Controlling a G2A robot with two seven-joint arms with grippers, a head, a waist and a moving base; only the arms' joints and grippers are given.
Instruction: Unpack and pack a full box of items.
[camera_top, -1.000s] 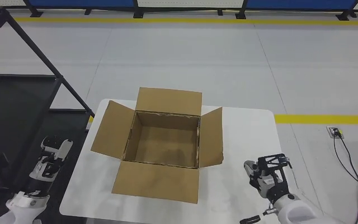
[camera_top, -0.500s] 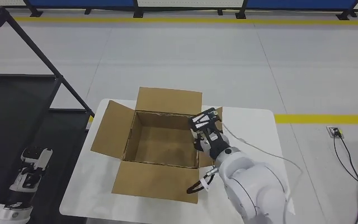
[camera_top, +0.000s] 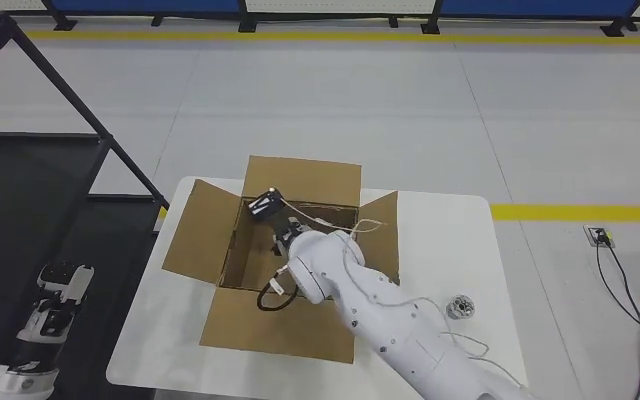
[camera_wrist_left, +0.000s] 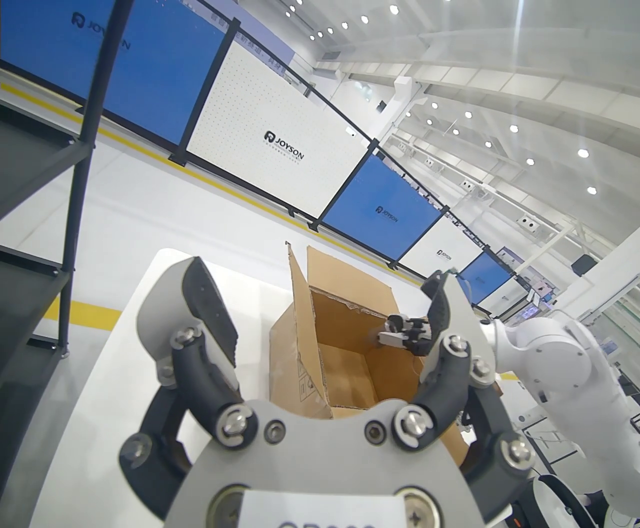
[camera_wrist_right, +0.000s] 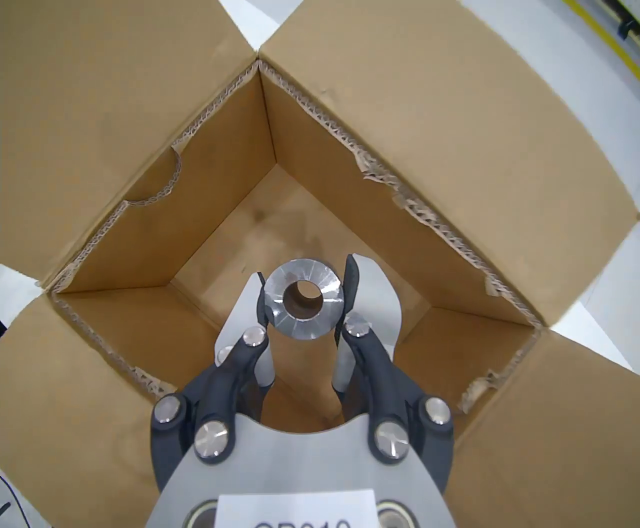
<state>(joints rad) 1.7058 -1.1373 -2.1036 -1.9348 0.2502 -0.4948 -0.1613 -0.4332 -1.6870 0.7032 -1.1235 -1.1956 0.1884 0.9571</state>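
Swinging in from the table's edge right of the cardboard box, the right gripper now hangs over the box's open mouth. Its fingers are clamped on a steel ring with a bored centre, held above the bare box floor. Left of the box, off the table, the left gripper is spread wide and carries nothing. Another round metal part lies on the table right of the box. Packing seems barely begun: nothing is inside yet.
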